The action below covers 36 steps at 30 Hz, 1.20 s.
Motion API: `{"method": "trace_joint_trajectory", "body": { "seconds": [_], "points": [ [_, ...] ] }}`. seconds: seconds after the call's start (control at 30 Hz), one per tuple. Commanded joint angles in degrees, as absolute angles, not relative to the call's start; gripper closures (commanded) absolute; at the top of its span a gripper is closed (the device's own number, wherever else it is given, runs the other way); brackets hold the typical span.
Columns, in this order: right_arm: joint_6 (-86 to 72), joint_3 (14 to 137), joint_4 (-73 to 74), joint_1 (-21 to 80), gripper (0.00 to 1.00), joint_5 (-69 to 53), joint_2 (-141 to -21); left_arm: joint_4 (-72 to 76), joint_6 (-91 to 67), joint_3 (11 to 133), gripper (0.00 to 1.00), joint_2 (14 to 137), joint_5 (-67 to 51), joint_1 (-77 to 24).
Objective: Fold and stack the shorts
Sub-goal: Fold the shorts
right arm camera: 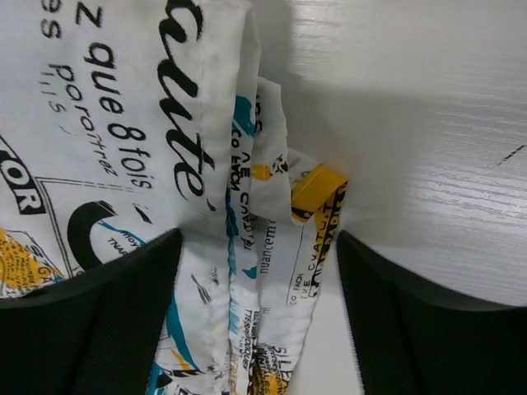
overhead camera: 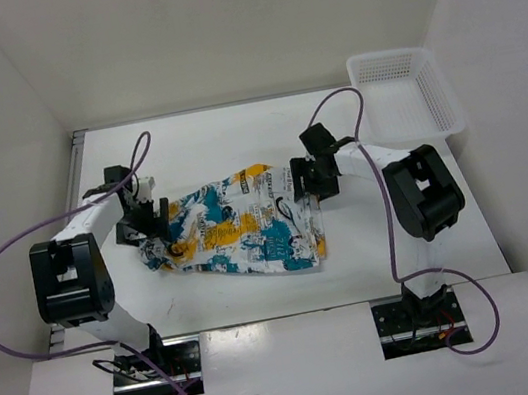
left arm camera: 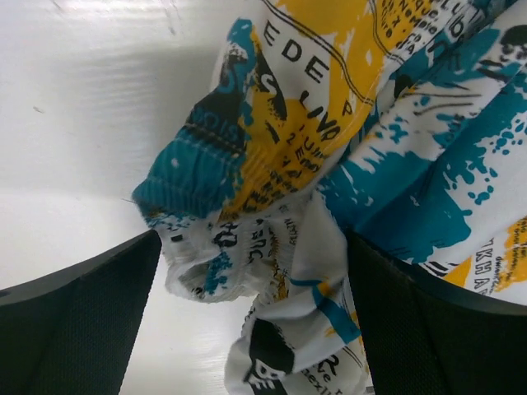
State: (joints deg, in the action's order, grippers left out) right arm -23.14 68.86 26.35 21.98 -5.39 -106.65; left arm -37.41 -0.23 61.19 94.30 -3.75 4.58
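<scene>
left gripper: jaws apart, bunched shorts between
right gripper: jaws apart, their hem between
top view only: basket

This looks like a robotics laboratory, a small test cell rather than a home or a shop: plain white panel walls close in a bare white table top on three sides. Two white-and-black robot arms, the left one and the right one, are bolted on dark metal base plates at the near edge, and loose purple cables run along them. A white plastic mesh basket stands in the far right corner.
</scene>
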Motion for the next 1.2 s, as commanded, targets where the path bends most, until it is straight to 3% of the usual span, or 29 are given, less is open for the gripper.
{"method": "trace_joint_trajectory", "body": {
  "seconds": [0.0,0.07,0.1,0.2,0.23,0.33,0.37,0.43,0.5,0.9,1.07,1.17],
  "points": [
    [-24.95,67.42,26.81,23.37,0.27,-5.71,-108.19,-34.64,0.00,59.07,0.01,94.13,-1.58,3.87],
    [-24.96,65.75,26.28,23.38,0.40,-7.11,-108.19,-34.10,0.00,58.45,0.05,94.66,-2.10,3.87],
    [-24.96,65.74,25.76,23.38,0.52,-7.12,-108.19,-34.10,0.00,58.45,0.18,95.18,-2.98,3.87],
    [-25.49,65.04,25.14,23.38,0.69,-7.65,-107.67,-33.05,0.00,59.14,0.41,97.11,-5.71,3.87],
    [-25.49,65.04,24.53,23.38,0.80,-7.65,-107.67,-33.05,0.00,59.85,0.57,98.60,-5.71,3.87],
    [-24.88,65.82,23.91,23.38,1.00,-7.12,-107.67,-31.91,0.00,60.47,0.77,100.37,-5.71,4.39],
    [-24.87,66.35,23.91,23.38,1.00,-7.12,-107.67,-31.30,0.00,60.47,0.87,100.37,-5.71,4.39],
    [-23.56,67.93,23.91,21.55,1.00,-7.12,-107.67,-31.29,0.00,61.00,0.95,100.37,-6.76,4.39],
    [-21.63,69.25,23.91,19.96,1.00,-6.50,-107.05,-31.29,0.00,62.66,1.00,100.37,-8.96,3.87],
    [-9.76,81.11,33.12,6.60,1.00,-17.31,-100.38,-26.64,0.00,76.44,1.00,109.85,-15.38,-11.68],
    [-13.87,90.67,38.49,6.59,1.00,-20.82,-99.76,-24.43,0.00,83.66,1.00,116.26,-13.36,-16.60],
    [-16.25,96.67,39.02,11.76,1.00,-21.45,-101.07,-23.30,0.00,87.43,1.00,119.17,-12.57,-19.15]
  ]
}}
